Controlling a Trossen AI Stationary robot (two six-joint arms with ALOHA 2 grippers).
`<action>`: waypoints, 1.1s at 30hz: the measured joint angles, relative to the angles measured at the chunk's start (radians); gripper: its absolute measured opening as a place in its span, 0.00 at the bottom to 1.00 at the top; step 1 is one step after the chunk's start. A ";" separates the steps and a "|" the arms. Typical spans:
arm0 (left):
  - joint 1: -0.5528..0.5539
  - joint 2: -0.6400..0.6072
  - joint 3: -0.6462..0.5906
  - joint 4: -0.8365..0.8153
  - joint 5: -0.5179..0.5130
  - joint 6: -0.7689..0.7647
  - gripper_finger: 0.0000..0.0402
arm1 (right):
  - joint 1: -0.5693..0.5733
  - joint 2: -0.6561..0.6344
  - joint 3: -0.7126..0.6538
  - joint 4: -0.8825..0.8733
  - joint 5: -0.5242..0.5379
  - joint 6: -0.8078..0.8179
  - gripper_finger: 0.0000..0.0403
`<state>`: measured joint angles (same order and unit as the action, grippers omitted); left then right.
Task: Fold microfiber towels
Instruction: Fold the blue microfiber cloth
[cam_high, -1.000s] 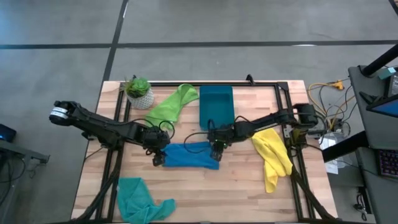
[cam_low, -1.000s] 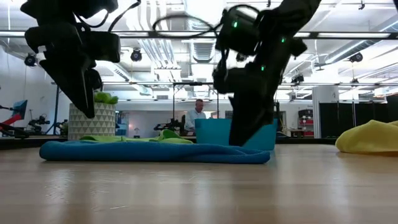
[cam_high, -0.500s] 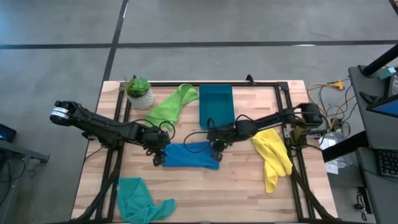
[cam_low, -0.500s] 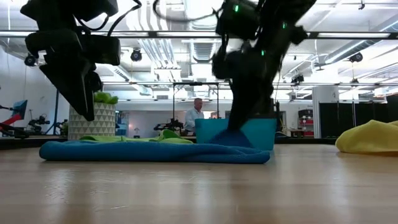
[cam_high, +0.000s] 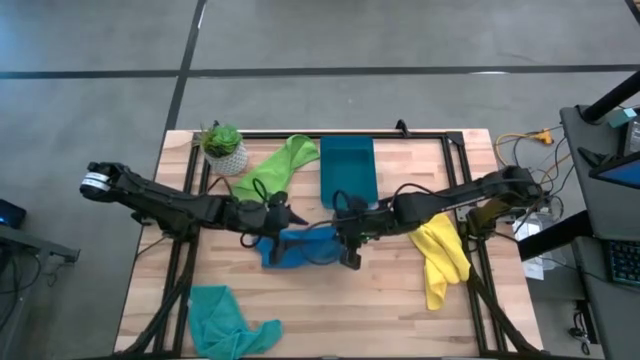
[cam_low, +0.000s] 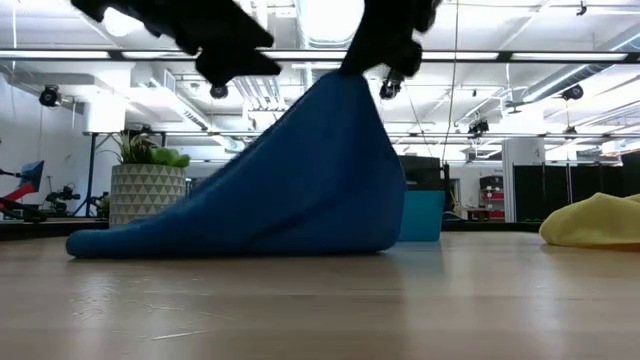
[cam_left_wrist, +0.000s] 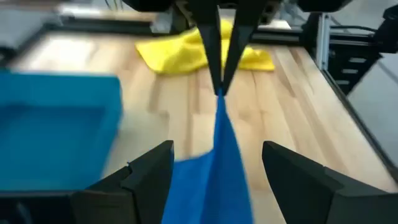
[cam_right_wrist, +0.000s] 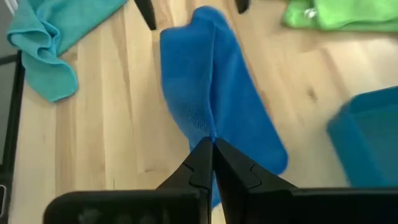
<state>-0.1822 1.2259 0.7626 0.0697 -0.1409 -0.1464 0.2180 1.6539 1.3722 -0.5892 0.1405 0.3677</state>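
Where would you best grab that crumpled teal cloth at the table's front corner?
Grip the teal towel at its loose tail end, which juts out flat toward the table's middle. Come straight down from above; the bunched main heap gives no clear edge to pinch.

Wooden table (cam_high: 390, 300) carries blue (cam_high: 300, 250), green (cam_high: 275, 168), yellow (cam_high: 440, 250), teal (cam_high: 225, 318) towels, bin (cam_high: 347, 170), potted plant (cam_high: 222, 146)

A teal-blue plastic bin (cam_high: 348, 172) stood on the wooden table (cam_high: 390, 310) at the far edge, near mid-width. A potted plant (cam_high: 223, 147) in a white patterned pot sat well left of the bin at the far-left corner. Loose cables (cam_high: 522, 150) lay beyond the table's right edge.
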 joint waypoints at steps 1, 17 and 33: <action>0.006 0.000 0.004 0.000 0.004 0.000 0.58 | 0.006 0.000 0.023 -0.013 0.018 -0.001 0.02; 0.026 0.174 0.003 -0.035 0.205 -0.032 0.55 | 0.018 0.002 0.157 -0.067 0.074 -0.001 0.02; 0.025 0.180 -0.002 -0.361 0.310 -0.056 0.20 | 0.018 0.003 0.157 -0.096 0.089 0.001 0.02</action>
<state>-0.1571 1.4059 0.7604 -0.2917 0.1688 -0.2028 0.2356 1.6569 1.5295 -0.6849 0.2296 0.3689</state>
